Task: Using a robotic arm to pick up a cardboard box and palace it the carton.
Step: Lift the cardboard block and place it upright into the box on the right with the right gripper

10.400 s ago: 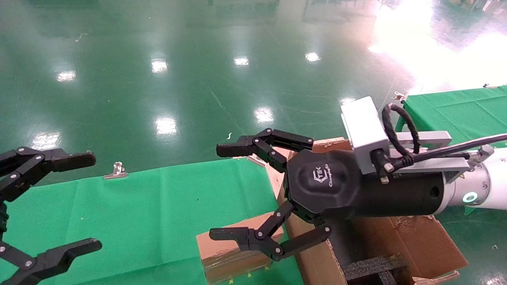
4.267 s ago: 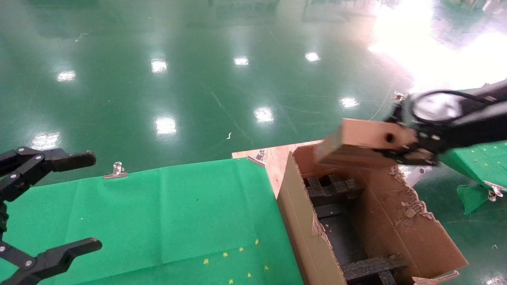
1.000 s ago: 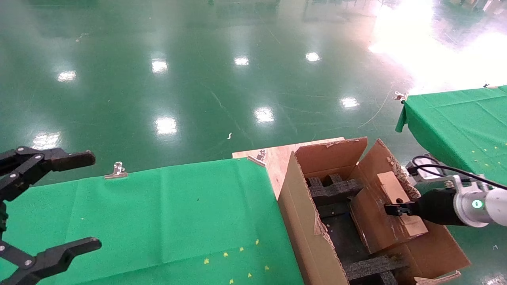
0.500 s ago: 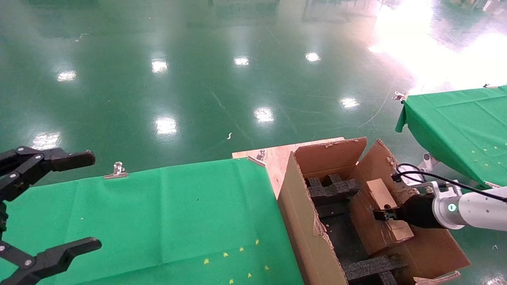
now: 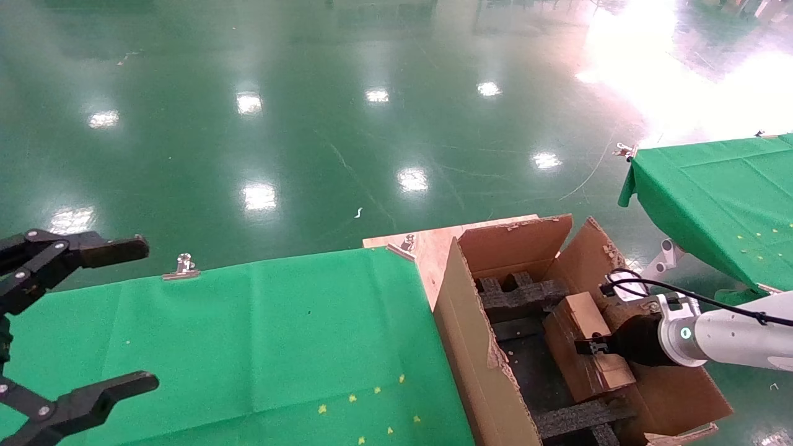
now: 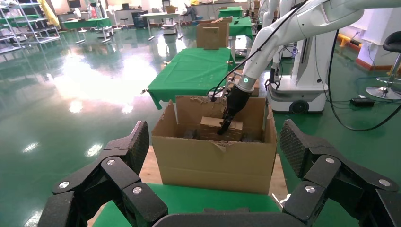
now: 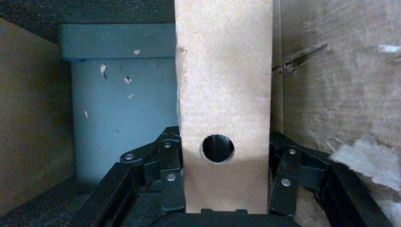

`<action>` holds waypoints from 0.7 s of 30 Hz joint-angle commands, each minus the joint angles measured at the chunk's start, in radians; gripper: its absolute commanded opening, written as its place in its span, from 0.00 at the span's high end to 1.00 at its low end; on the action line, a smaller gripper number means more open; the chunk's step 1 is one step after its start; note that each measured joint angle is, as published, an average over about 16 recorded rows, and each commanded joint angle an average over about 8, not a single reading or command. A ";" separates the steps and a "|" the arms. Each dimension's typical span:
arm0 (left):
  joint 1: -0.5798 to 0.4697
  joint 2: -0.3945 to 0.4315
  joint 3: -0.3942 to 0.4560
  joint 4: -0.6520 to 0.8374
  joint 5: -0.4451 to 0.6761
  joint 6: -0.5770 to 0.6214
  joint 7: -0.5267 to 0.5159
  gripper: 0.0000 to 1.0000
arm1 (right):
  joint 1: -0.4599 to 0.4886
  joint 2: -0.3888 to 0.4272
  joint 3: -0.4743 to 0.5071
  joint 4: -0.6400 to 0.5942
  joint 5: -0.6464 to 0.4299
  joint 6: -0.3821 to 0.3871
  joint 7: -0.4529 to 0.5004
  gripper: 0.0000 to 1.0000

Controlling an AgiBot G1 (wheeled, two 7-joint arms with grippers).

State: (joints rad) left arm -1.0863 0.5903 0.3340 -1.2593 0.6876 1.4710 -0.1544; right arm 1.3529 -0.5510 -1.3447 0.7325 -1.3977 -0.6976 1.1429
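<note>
Green floor | cardboard box clamped in right pincer | inside carton

Brown cardboard box and brown carton, black foam inserts, green tablecloth, glossy green floor

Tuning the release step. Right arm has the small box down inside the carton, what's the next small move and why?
Probably lower a touch more, then open. The right gripper is shut on the cardboard box, which sits tilted inside the carton by its right wall, between the black foam inserts. Whether it is seated cannot be seen. The left gripper idles open.
</note>
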 commanded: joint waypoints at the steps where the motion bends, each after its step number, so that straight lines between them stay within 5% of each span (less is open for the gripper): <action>1: 0.000 0.000 0.000 0.000 0.000 0.000 0.000 0.00 | -0.004 -0.009 0.002 -0.015 0.008 -0.003 -0.007 0.07; 2: 0.000 0.000 0.000 0.000 0.000 0.000 0.000 0.00 | -0.004 -0.011 0.002 -0.018 0.010 -0.004 -0.009 0.00; 21: 0.000 0.000 0.000 0.000 0.000 0.000 0.000 0.00 | 0.011 0.000 0.005 -0.007 0.003 -0.014 -0.017 0.00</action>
State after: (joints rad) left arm -1.0863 0.5902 0.3341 -1.2591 0.6873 1.4708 -0.1543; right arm 1.3665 -0.5514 -1.3401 0.7253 -1.3954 -0.7127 1.1278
